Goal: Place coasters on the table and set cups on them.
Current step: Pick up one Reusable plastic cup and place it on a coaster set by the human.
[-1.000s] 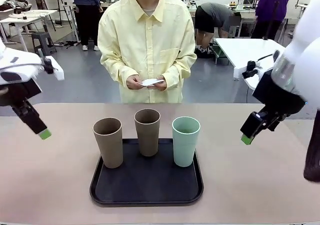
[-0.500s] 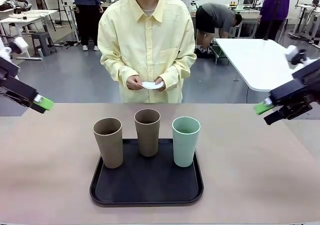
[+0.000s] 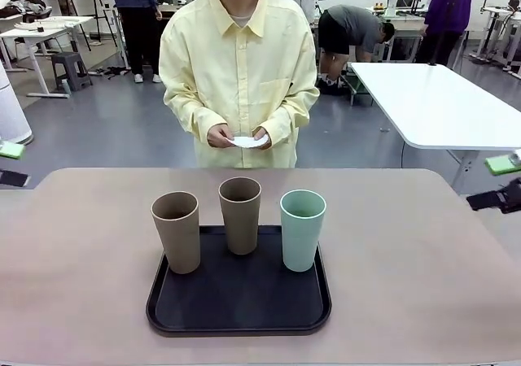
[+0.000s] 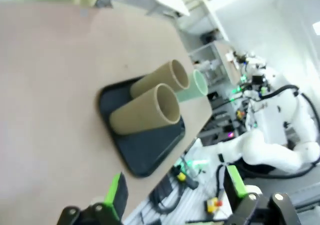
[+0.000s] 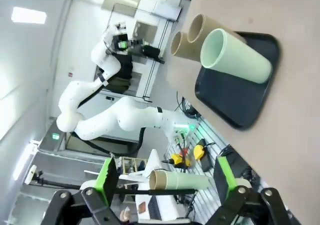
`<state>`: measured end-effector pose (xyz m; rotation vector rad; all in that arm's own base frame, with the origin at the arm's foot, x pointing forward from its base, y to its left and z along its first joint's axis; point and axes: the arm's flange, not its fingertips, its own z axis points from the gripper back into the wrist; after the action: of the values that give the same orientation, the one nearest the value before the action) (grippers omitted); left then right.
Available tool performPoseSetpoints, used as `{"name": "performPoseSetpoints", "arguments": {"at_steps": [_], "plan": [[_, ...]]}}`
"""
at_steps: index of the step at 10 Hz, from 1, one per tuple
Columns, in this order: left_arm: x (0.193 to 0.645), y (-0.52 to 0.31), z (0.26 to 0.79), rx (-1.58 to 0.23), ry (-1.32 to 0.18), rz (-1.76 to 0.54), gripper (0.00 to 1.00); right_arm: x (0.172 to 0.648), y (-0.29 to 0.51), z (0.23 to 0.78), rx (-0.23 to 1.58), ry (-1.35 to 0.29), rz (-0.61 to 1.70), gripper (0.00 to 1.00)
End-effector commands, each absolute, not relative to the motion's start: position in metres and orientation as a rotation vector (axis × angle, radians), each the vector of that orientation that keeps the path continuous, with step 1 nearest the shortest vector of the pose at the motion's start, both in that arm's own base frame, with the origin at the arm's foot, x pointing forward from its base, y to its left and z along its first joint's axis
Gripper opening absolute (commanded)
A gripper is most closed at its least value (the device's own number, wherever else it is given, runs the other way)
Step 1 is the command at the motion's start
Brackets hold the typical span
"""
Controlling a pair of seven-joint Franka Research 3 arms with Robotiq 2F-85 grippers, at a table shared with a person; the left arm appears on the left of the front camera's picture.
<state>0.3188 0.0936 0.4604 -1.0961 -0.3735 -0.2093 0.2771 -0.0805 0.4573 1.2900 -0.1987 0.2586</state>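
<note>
Both arms pulled back over the last second: left gripper (image 3: 11,163) now sits at the far left border and right gripper (image 3: 496,181) at the far right, each off the table (image 3: 407,260) flank. A second ago they hung over it. Cups, tray and person haven't shifted.

Both grippers released: in the wrist views the jaws are spread wide with nothing between them.

Where things are:
- left brown cup (image 3: 177,230), middle brown cup (image 3: 240,214) and mint cup (image 3: 302,228) are all upright on the black tray (image 3: 238,305), close together
- coasters (image 3: 247,141) are a small white stack in the person's hands (image 3: 218,135), beyond the table's far edge. None on the table yet; can't tell the count.

Judgement: nothing placed so far, and the robot waits on the coasters.

Risks from here:
- Cups are packed tight, so a wide-spread finger going down beside one could clip its neighbour. Tall and tapered means they tip easily.
- A low lift could catch a cup base on the tray rim.
- Taper plus matte wall: the cup could slide in the pads if gripped lightly.
- Paper coasters are light. A cup dragged in sideways could push one along or land off-centre.
- Person's hands will be over the table laying coasters, so reaching in early risks contact.
</note>
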Motion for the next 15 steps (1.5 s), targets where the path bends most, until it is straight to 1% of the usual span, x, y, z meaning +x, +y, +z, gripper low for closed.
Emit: {"name": "performPoseSetpoints", "arguments": {"at_steps": [1,3,6,7,15], "plan": [[0.314,0.104,0.456,-1.072,-0.349,-0.190,1.00,0.261,-0.079,0.438,1.257,-0.185,0.247,1.00],[0.304,0.125,0.449,-1.086,-0.365,-0.156,1.00,0.254,-0.089,0.434,1.255,-0.197,0.220,1.00],[0.300,0.119,0.446,-1.066,-0.362,-0.131,1.00,0.245,-0.096,0.436,1.255,-0.214,0.200,1.00],[0.302,0.126,0.449,-1.085,-0.360,-0.116,1.00,0.266,-0.106,0.443,1.257,-0.205,0.175,1.00],[0.302,0.126,0.449,-1.085,-0.360,-0.116,1.00,0.266,-0.106,0.443,1.257,-0.205,0.175,1.00]]}}
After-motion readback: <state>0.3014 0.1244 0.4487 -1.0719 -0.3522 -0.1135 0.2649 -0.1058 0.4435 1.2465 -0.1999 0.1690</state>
